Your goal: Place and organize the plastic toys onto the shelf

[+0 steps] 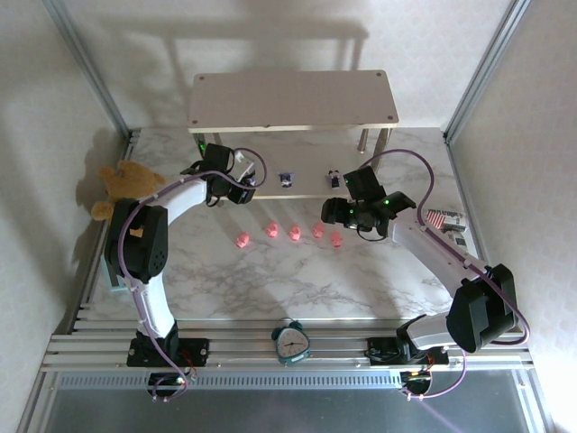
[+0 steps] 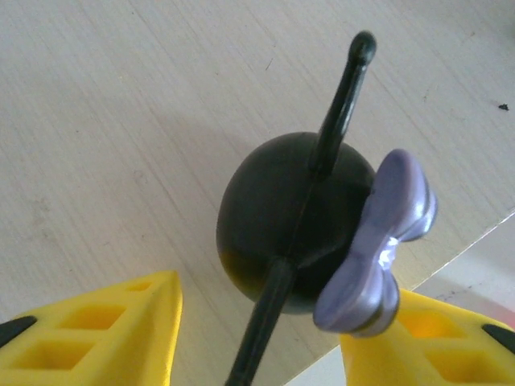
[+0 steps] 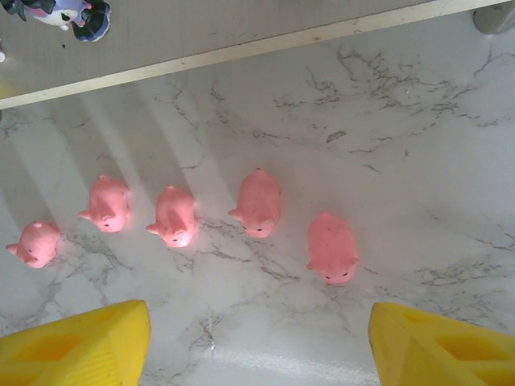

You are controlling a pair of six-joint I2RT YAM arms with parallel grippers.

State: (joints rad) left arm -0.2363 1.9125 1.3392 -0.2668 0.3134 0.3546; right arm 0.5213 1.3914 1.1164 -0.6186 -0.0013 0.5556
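Top view, far left: teddy bear (image 1: 126,185) at the table (image 1: 270,289) edge. Just right of it, L gripper (image 1: 236,192) sits over the left end of the shelf (image 1: 293,99), at its lower board (image 1: 306,187).

L wrist view: dark fig. w/ purple bow (image 2: 273,217) stands mid-frame on the beige board, btwn the yellow fingers (image 2: 105,330). The left-hand finger is clear of it and the bow overlaps the other one. Jaws part open, not clamped on it.

Top view centre: two more dark figs (image 1: 286,179) stand apart on the lower board. Below them on the marble is a row of five pink pigs (image 1: 293,232). Alarm clock (image 1: 290,343) bottom centre.

Right of centre, R gripper (image 1: 327,213) hangs above the row's right end. R wrist view: jaws wide, nothing held. Pigs run across mid-frame, one dark fig. upper left.
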